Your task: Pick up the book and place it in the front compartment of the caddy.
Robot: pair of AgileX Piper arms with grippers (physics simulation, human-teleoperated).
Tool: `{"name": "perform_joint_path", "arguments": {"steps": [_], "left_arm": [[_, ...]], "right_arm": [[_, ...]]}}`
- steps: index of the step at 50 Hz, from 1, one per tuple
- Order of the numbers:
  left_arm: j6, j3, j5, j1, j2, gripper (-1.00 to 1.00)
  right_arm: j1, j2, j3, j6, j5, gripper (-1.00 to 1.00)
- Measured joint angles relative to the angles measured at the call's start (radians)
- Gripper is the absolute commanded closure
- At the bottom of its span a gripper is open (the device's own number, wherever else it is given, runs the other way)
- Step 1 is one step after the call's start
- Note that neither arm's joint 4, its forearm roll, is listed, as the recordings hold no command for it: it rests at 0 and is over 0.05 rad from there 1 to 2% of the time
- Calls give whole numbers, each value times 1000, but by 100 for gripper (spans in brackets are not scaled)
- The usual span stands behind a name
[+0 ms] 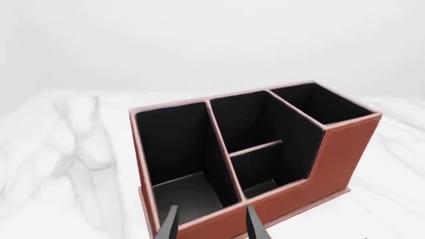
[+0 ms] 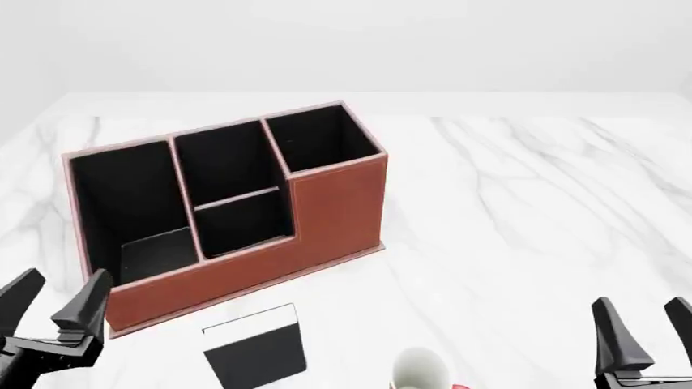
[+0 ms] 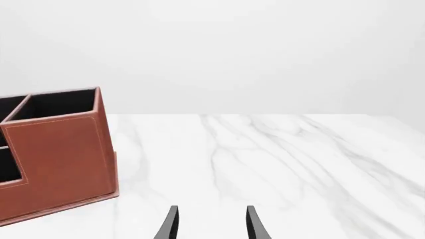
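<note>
Book (image 2: 255,346) stands upright on the tabletop (image 2: 508,211), just at 6 o'clock of the caddy (image 2: 324,211). Left end effector (image 2: 54,304) and right end effector (image 2: 647,328) hover low at the near corners, both spread, gripping nothing.

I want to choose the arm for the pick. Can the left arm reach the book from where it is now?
Probably yes. The left gripper is open and empty, low at the near left. The book stands upright on the table to its right, in front of the caddy, with nothing between them. The mug is to the right of the book.
</note>
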Motion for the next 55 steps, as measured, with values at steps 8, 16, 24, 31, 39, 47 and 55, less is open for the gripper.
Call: {"name": "perform_joint_path", "arguments": {"steps": [8, 16, 24, 31, 39, 47, 55], "left_arm": [[8, -117, 79, -31, 86, -100], [33, -249, 195, -65, 146, -100], [50, -377, 315, -107, 210, -100], [60, -478, 415, -149, 277, -100], [78, -574, 522, -208, 352, -100], [105, -662, 627, -249, 411, -100], [121, -761, 729, -292, 466, -100]], "right_arm": [[0, 0, 0, 0, 0, -100], [0, 0, 0, 0, 0, -100], [0, 0, 0, 0, 0, -100], [0, 0, 0, 0, 0, -100], [0, 0, 0, 0, 0, -100], [0, 0, 0, 0, 0, -100], [0, 0, 0, 0, 0, -100]]}}
